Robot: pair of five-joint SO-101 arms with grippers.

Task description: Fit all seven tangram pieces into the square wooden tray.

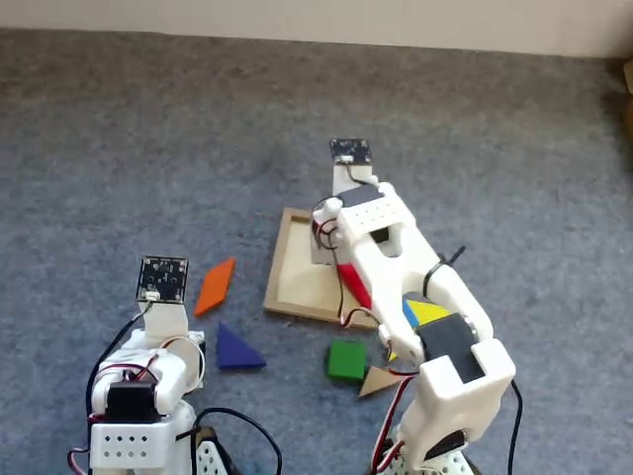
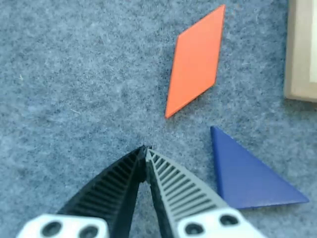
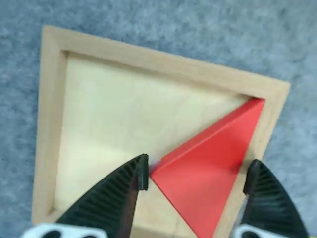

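**Right wrist view: the right claw [image 3: 198, 176] stands open over the flat red triangle piece [image 3: 213, 168] in the square wooden tray [image 3: 163, 54]**

The two black fingers [image 3: 141, 173] of the right claw are wide apart, and the red triangle lies between them on the tray floor. One fingertip is just beside a corner of the triangle, but I cannot tell if it touches. One point of the triangle sits in a corner of the tray and one side runs along the rim. I judge this is on purpose: a big piece pushed against the frame leaves the most free floor for the others. With the fingers spread like this, the piece seems to rest on the tray and not to hang in a grip.

The left claw [image 2: 145, 151] is closed on nothing, its tips pressed together low over the grey carpet surface [image 1: 148, 129]. Near it lie the orange parallelogram piece [image 2: 195, 59] and the dark blue triangle piece [image 2: 242, 173], both flat and apart from each other, beside the outer edge of the tray. Probably this arm waits there because these two pieces are on its side.

In the high view, the green square piece [image 1: 346, 360] and a pale wood-coloured triangle piece [image 1: 379, 382] lie in front of the tray, near the base of the right arm. A yellow piece [image 1: 430, 311] is partly hidden behind that arm. By my judgement only one piece is in place, so most of the task remains.
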